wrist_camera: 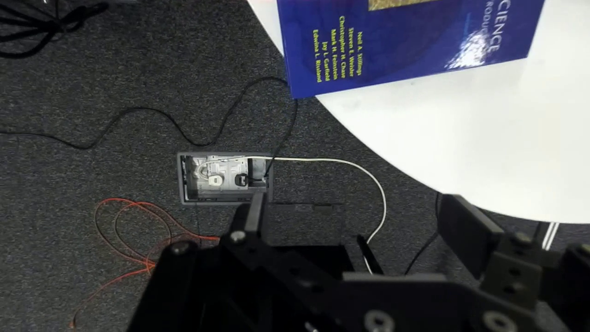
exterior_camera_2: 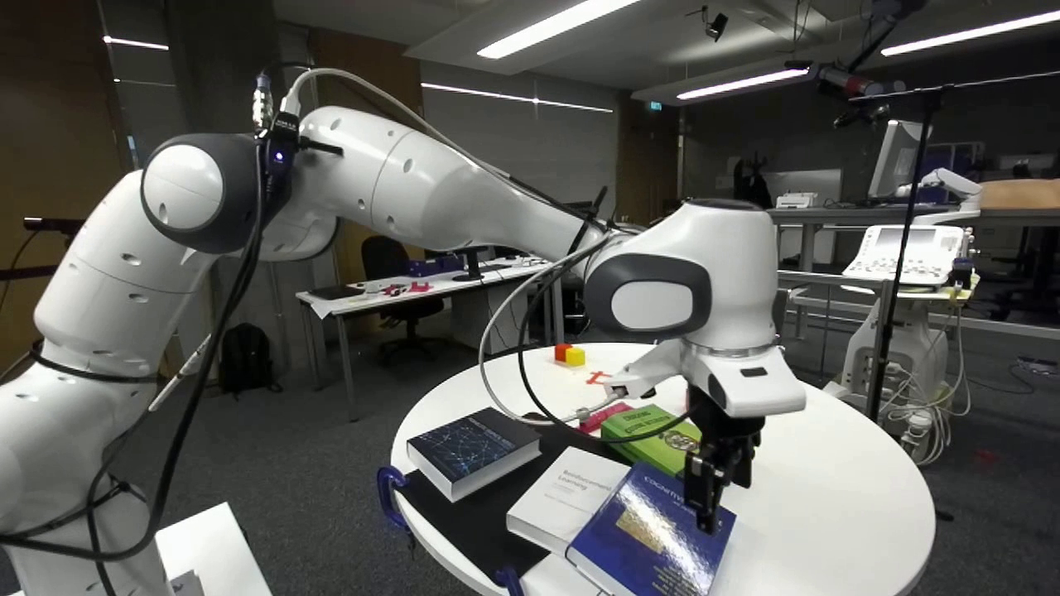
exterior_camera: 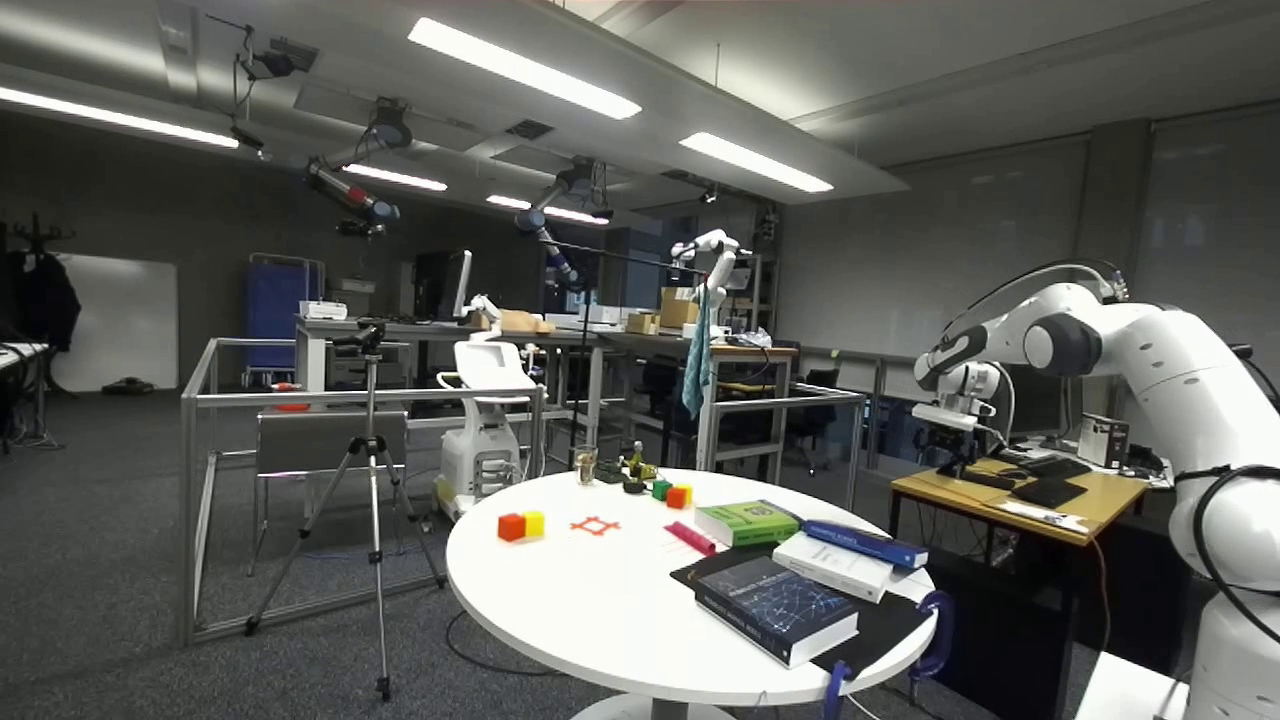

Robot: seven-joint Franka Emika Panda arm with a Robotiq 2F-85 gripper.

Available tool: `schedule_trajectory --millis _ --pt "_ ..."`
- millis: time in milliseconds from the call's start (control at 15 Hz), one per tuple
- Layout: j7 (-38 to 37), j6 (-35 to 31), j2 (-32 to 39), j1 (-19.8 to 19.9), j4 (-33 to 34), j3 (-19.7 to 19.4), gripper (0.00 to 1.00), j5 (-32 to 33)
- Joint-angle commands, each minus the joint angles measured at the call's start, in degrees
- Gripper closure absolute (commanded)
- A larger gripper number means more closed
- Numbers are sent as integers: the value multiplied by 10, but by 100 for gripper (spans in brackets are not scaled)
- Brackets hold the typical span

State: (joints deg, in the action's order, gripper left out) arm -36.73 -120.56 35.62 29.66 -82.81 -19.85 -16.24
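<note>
My gripper has its black fingers spread wide in the wrist view, with nothing between them but carpet and cables. It also shows in both exterior views, raised and pointing down beside the table. The nearest thing is a blue book, seen in both exterior views; the gripper does not touch it. The blue book leans on a white book, which also shows in an exterior view. A green book and a dark book with a network pattern lie nearby.
The round white table carries a black mat under the books, held by blue clamps. A pink object, red cube, yellow cube, orange-red frame and glass stand farther across.
</note>
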Motion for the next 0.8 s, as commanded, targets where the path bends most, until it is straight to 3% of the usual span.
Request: schedule_trajectory --millis 0,200,267,733 --pt "-10 19 71 8 69 -15 0 22" --pt "-47 36 101 3 100 -25 0 31" --pt "-20 3 84 7 59 -14 0 20" --pt "-36 12 100 4 83 -19 0 21"
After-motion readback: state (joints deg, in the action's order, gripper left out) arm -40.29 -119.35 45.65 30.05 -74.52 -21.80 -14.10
